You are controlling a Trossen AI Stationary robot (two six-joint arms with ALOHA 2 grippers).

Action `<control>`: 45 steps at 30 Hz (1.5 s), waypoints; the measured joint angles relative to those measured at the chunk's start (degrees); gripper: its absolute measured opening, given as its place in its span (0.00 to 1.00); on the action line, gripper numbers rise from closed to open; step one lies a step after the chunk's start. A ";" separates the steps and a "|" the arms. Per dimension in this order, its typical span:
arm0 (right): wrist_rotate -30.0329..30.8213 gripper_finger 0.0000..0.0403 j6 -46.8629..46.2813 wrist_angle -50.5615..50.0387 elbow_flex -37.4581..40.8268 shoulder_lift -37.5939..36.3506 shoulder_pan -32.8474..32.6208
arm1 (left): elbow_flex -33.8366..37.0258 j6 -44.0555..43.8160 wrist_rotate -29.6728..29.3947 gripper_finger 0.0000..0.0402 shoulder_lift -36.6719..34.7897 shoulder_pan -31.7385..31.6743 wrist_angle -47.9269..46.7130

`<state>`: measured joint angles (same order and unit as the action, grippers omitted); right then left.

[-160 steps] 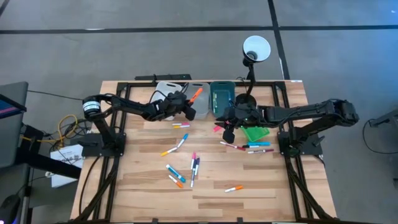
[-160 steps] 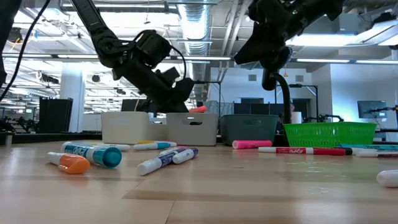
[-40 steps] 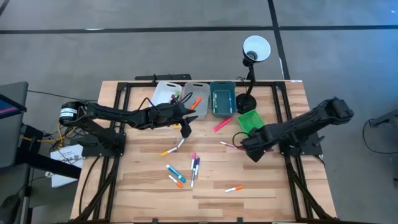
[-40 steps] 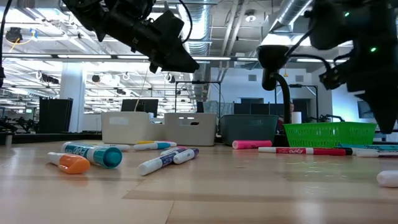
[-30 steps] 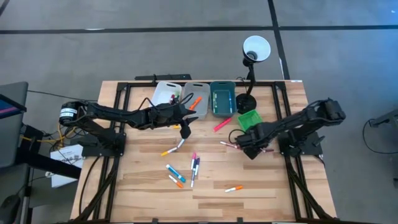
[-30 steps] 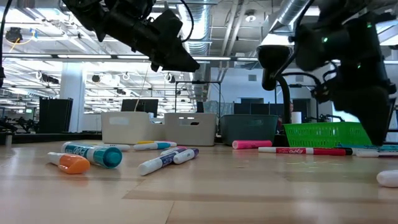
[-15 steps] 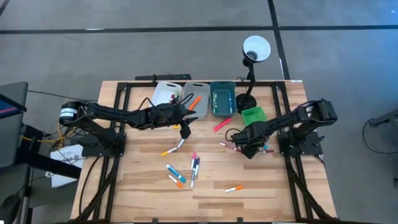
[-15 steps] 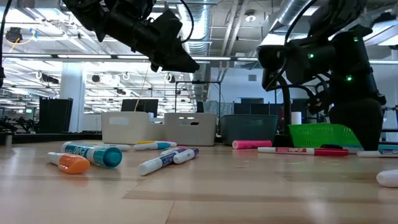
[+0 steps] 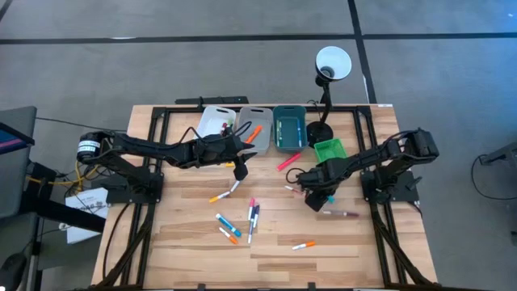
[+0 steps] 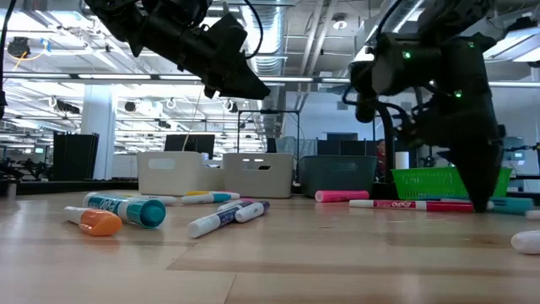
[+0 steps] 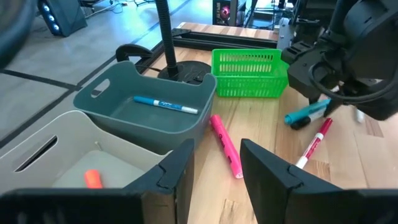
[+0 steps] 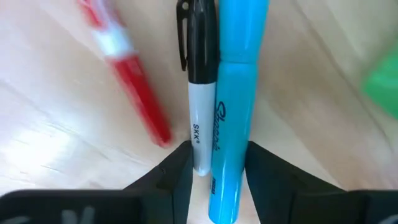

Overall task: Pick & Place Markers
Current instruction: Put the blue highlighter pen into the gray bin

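Since a moment ago the right hand (image 9: 311,200) has slid in from the green basket's side and dropped low to the table (image 9: 186,242), while the left arm has risen and is now still. From where I stand, the nearest markers (image 9: 234,226) lie loose on the wood toward the front: an orange one (image 9: 303,245) alone, then a small cluster of blue, orange, purple and pink ones in the middle.

Farther back, the right hand is down over the group beside the basket. Its own camera shows a light blue marker (image 12: 233,106) and a black-capped one (image 12: 199,81) lying side by side, running straight in between the two fingers (image 12: 171,174), with a red marker (image 12: 134,93) just off to the side. The fingers have closed on the pair and grip both markers.

The left hand (image 9: 240,168) hangs above the table in front of the bins, fingers parted and empty.

At the far edge stand the white bin (image 9: 212,121), the grey bin (image 9: 257,119) with an orange marker in it, the teal bin (image 9: 288,129) holding a blue one, and the green basket (image 9: 329,150); a pink marker (image 9: 287,162) lies just in front of them.

This looks like the pick step. Next the right hand, which has caught two markers at once, needs to lift and carry to a bin.
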<state>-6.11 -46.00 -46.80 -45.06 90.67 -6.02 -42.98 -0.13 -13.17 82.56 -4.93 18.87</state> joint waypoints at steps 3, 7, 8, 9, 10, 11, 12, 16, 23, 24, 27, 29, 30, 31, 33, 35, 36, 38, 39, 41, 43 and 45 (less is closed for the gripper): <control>0.18 0.33 0.16 2.10 -0.66 0.00 0.00 | 0.00 -0.05 0.00 0.32 0.00 0.00 -0.02; 0.96 0.40 1.50 3.77 -0.69 0.00 0.04 | 0.00 -0.09 0.00 0.32 0.00 0.01 -0.02; 0.96 0.41 1.49 3.74 -0.69 0.00 0.04 | 0.00 -0.09 0.00 0.32 0.00 0.04 -0.03; 0.96 0.43 1.49 3.68 -0.69 0.00 0.04 | 0.00 -0.09 0.00 0.32 0.00 0.09 -0.06; 0.94 0.45 1.50 3.59 -0.69 0.00 0.04 | 0.00 -0.09 0.00 0.32 0.00 0.15 -0.07; 0.84 0.46 1.52 3.40 -0.69 0.00 0.04 | 0.00 -0.09 0.00 0.32 0.00 0.26 -0.09; 0.38 0.47 1.54 2.97 -0.69 0.00 0.04 | 0.00 -0.09 -0.02 0.32 0.00 0.40 -0.11; 0.04 0.50 1.56 -0.80 -0.69 0.00 -0.87 | 0.00 -0.12 0.03 0.32 0.00 0.77 -0.31; 0.06 0.47 1.58 -4.03 -0.69 0.00 -2.86 | 0.00 -0.12 0.00 0.32 0.00 1.03 -0.31; 0.04 0.46 1.60 -3.61 -0.70 0.00 -3.07 | 0.00 -0.12 0.00 0.32 0.00 1.05 -0.31; 0.06 0.39 1.58 -3.02 -0.70 0.56 -3.60 | 0.00 -0.14 -0.01 0.32 0.00 1.04 -0.28; 0.08 0.32 1.50 -2.68 -0.26 0.61 -3.76 | 0.00 -0.14 -0.02 0.32 0.00 1.03 -0.28; 0.08 0.29 1.43 -1.96 -0.01 0.91 -3.72 | 0.00 -0.14 -0.02 0.32 0.00 1.03 -0.28; 0.05 0.25 1.11 -1.72 0.05 1.08 -3.61 | -0.02 -0.18 0.00 0.32 0.00 1.05 -0.28; 0.55 0.18 1.05 -1.81 -0.01 1.08 -3.31 | -0.02 -0.36 -0.02 0.32 0.00 1.37 -0.23; 1.04 0.14 1.06 -2.46 -0.60 1.18 -3.26 | -0.02 -0.36 0.00 0.32 0.00 1.94 -0.34; 1.94 0.14 1.09 -2.84 -1.05 1.02 -3.26 | -0.02 -0.35 0.82 0.32 0.00 2.42 -0.35; 2.62 0.14 1.12 -3.82 -2.86 0.36 -3.19 | -0.02 -0.18 8.12 0.32 0.00 3.20 -0.17; 2.70 0.14 1.12 -4.72 -3.89 -0.19 -3.17 | -0.02 -0.03 13.52 0.31 0.00 3.77 0.21; 2.66 0.14 1.05 -7.91 -6.20 -0.99 -3.38 | -0.02 0.11 23.60 0.30 0.00 5.49 1.86; 3.27 0.14 0.76 -10.78 -8.82 -1.83 -4.06 | -0.04 0.17 25.70 0.28 -0.01 7.79 2.62; 3.77 0.15 -0.11 -12.55 -11.66 -2.88 -4.99 | -0.04 1.09 23.74 0.26 -0.02 9.41 2.68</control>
<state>-2.34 -46.11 -59.35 -56.72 87.79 -11.02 -43.03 0.96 10.57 82.54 4.48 21.55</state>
